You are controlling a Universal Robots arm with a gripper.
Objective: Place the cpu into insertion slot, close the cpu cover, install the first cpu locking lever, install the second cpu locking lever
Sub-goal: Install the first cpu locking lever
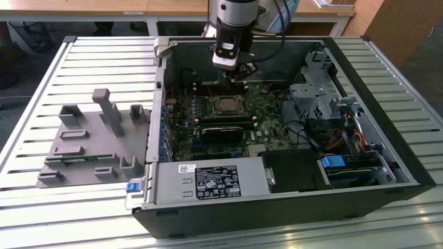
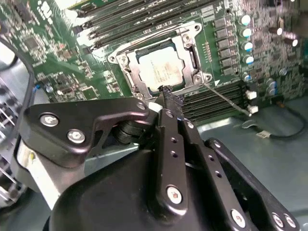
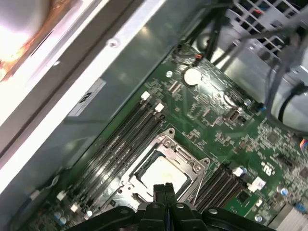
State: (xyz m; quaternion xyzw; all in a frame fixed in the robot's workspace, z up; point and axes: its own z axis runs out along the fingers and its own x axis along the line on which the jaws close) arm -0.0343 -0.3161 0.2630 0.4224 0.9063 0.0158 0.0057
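In the exterior view, our claw (image 1: pixel 239 78) hangs inside the open computer case (image 1: pixel 387 155) on the slatted desk (image 1: pixel 41 218), at about twelve o'clock from the insertion slot (image 1: pixel 226 106). Its fingers are pressed together and pinch nothing. In the second wrist view, the cpu (image 2: pixel 161 67) lies in the slot with the cpu cover (image 2: pixel 154 42) framing it. The claw's tip sits just beside the cover's edge; we cannot tell whether they touch. A thin locking lever (image 2: pixel 226 98) juts from one socket corner across the memory slots (image 2: pixel 216 103).
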